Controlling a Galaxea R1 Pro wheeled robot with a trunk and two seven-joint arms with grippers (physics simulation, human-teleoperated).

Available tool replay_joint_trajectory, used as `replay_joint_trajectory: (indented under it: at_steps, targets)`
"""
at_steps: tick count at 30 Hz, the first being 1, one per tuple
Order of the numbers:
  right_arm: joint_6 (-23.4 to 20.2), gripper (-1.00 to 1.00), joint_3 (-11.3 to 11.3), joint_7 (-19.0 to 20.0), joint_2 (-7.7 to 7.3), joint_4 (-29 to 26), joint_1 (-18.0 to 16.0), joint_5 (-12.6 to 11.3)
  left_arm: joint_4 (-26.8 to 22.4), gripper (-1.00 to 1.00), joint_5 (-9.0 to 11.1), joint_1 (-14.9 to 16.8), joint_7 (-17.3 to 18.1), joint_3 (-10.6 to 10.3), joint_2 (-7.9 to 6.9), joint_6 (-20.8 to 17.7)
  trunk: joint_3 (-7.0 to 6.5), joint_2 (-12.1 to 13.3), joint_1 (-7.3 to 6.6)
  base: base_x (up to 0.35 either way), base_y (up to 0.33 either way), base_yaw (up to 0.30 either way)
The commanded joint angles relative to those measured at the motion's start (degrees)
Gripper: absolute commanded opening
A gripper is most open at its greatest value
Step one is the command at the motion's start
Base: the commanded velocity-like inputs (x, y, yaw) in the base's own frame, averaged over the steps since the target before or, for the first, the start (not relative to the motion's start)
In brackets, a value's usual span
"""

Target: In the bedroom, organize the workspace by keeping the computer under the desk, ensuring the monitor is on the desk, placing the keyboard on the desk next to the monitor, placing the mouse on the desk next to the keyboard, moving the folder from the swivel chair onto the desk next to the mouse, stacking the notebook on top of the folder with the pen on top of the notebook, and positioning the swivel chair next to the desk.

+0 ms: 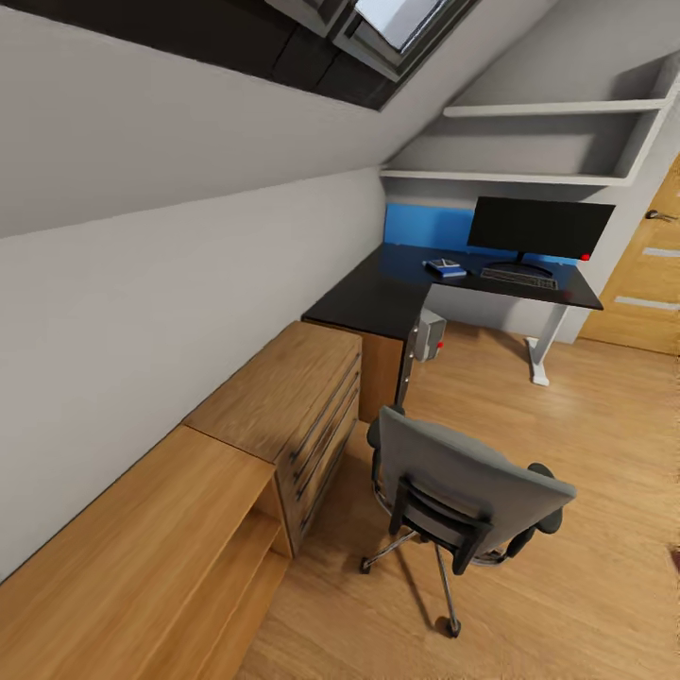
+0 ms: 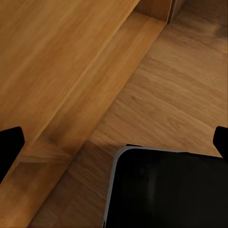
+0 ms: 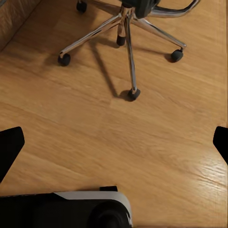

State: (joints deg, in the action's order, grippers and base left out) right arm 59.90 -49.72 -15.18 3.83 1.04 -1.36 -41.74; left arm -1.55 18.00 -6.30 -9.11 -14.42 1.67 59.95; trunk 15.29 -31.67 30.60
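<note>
The black desk [image 1: 378, 297] fills the far corner. On it stands the monitor [image 1: 540, 227], with the keyboard [image 1: 518, 276] in front of it and the blue folder [image 1: 446, 269] to the keyboard's left. Something small and darker lies on the folder, too small to identify. The mouse, notebook and pen are too small to make out. The computer [image 1: 430, 337] sits under the desk. The swivel chair [image 1: 467, 491] stands on the floor short of the desk, its back toward me; its chrome base [image 3: 126, 42] is in the right wrist view. My left gripper [image 2: 114, 142] and right gripper [image 3: 114, 142] hang open over the floor, empty.
A light-wood chest [image 1: 302, 397] and a low wooden shelf unit [image 1: 142, 557] run along the left wall under the sloped ceiling. A wooden door [image 1: 647, 274] is at the far right. Bare wood floor [image 1: 586, 453] lies right of the chair. My base [image 3: 95, 209] shows below the grippers.
</note>
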Motion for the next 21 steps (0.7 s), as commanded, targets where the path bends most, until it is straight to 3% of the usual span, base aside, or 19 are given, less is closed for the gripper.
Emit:
replay_joint_trajectory:
  at_steps: [1,21]
  targets:
    - [0.1,1.0,-0.48,-0.55,0.04,0.11,-0.05,0.08,-0.12,1.0,0.19,-0.03,-0.45,-0.51,0.0,0.05,0.16,-0.08,0.02,-0.014,0.036,-0.168]
    - [0.1,1.0,-0.54,-0.55,0.04,0.11,-0.03,0.08,-0.12,1.0,0.19,-0.03,-0.47,-0.52,0.0,0.05,1.75,-0.08,0.02,-0.003,0.007,-0.168]
